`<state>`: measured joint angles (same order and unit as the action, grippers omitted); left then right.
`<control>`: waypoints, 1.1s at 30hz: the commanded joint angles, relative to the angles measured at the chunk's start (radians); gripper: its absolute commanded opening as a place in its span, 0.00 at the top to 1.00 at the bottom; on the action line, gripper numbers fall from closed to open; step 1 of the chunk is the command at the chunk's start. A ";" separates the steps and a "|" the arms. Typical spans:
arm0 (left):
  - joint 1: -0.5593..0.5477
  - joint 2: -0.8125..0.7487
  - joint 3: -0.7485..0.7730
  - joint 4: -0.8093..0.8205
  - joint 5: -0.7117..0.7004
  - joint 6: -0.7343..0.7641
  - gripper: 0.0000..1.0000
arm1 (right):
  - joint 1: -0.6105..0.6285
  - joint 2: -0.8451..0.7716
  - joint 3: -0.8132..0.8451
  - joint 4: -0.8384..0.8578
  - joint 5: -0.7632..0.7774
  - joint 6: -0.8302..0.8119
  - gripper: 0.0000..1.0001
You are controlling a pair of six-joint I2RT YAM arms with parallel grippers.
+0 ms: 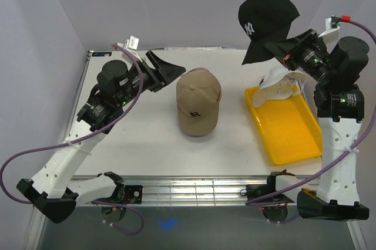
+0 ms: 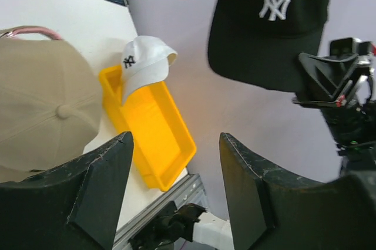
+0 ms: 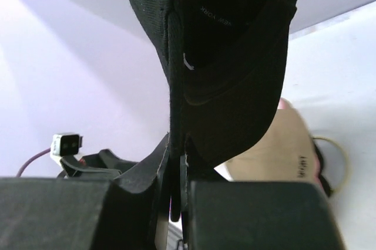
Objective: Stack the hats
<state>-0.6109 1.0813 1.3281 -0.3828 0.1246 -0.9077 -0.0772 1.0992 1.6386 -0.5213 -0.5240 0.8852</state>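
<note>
The right hand (image 1: pixel 281 49) is closed in a thin pinch on the rim of the black fabric baseball cap with a white NY logo (image 1: pixel 267 18) and holds it high above the far right corner of the desk (image 1: pixel 135 144), its crown hanging free above the fingers. With so little cloth gripped, the cap could swing or slip out on the way across. Just below it, the white fabric cap with a dark logo (image 1: pixel 279 85) rests over the far end of the yellow rectangular plastic tray (image 1: pixel 294 135), so a low path could knock it off. The likely target is the tan fabric cap with a curved brim (image 1: pixel 198 106) at the middle of the desk, where a pink fabric edge (image 2: pixel 32 30) shows beneath it; its crown is domed, and an off-centre release would probably slide down the side. The left hand (image 1: pixel 169 69), partly open and empty, hovers near the tan cap towards the far left corner and might block the approach
</note>
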 commanded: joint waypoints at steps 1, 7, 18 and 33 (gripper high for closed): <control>0.000 0.034 0.075 0.068 0.067 -0.049 0.29 | 0.161 0.020 -0.033 0.296 -0.030 0.173 0.92; 0.022 0.080 0.045 0.203 0.142 -0.157 0.27 | 0.309 0.083 -0.089 0.553 0.012 0.319 0.92; 0.117 0.052 -0.116 0.451 0.187 -0.348 0.15 | 0.389 0.145 -0.239 0.889 0.013 0.608 0.92; 0.128 0.094 -0.162 0.605 0.190 -0.445 0.13 | 0.455 0.148 -0.454 1.190 0.047 0.825 0.92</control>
<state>-0.4881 1.1751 1.1694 0.1825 0.3019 -1.3361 0.3611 1.2613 1.1961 0.4904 -0.4973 1.6394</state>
